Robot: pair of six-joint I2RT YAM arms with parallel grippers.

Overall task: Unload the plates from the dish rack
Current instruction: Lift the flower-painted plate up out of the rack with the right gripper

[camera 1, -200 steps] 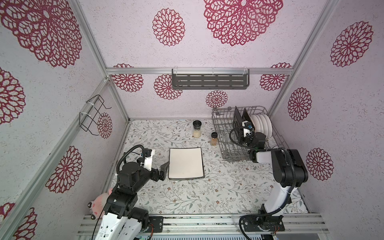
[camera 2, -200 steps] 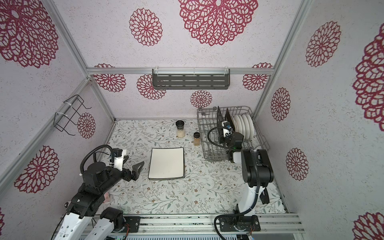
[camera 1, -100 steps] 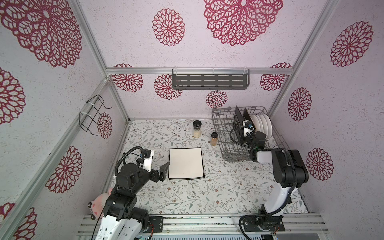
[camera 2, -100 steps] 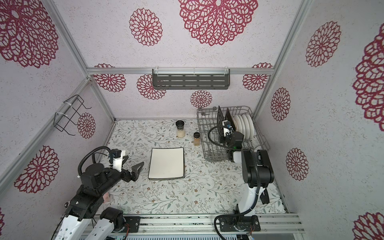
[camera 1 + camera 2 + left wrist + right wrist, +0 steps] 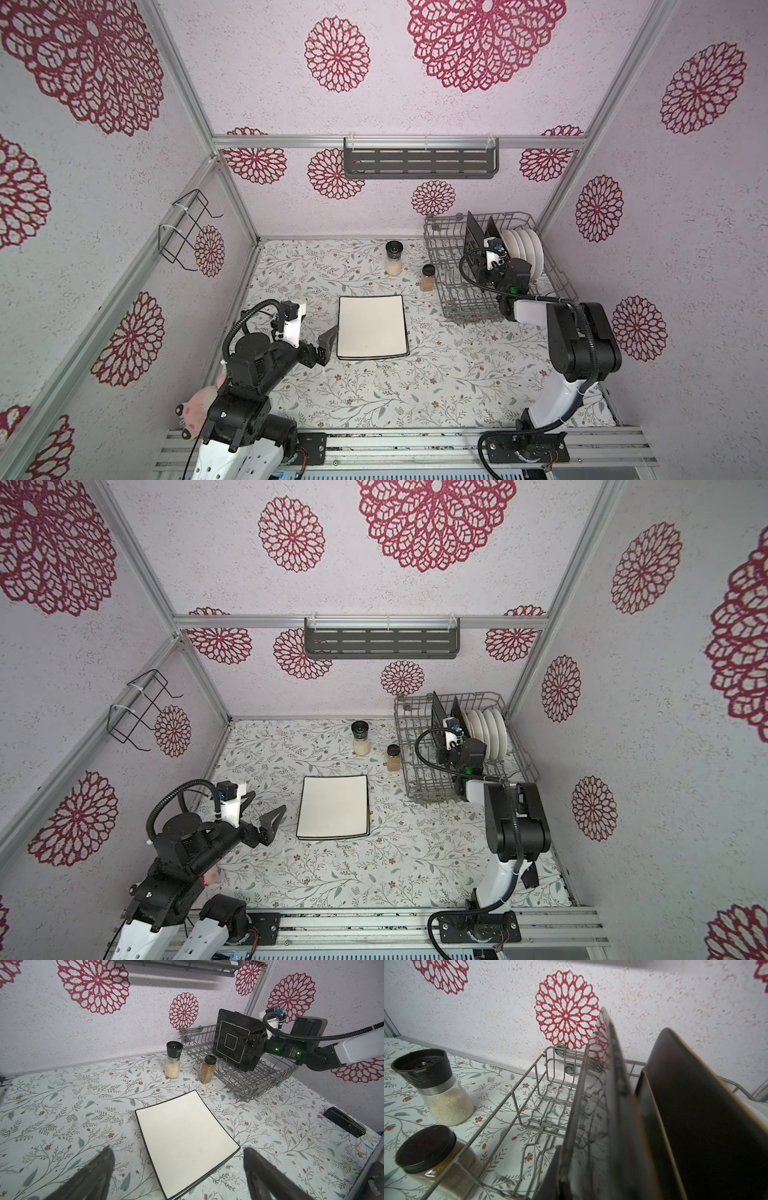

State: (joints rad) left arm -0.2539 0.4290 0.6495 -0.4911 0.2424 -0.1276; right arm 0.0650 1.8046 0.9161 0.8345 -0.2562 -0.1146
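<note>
Two black plates (image 5: pixel 473 237) stand upright in dish rack (image 5: pixel 436 249), right of centre in both top views. Right gripper (image 5: pixel 249 1042) clamped on the left one. Left gripper (image 5: pixel 264 808) spread apart beside cream plates (image 5: pixel 371 326) mid-frame.

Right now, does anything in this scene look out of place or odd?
Yes: a pink plush toy lies between the left arm's base and the side wall, unrelated to dishes. Nothing looks broken; the right gripper grips a black plate in the dish rack.
</note>
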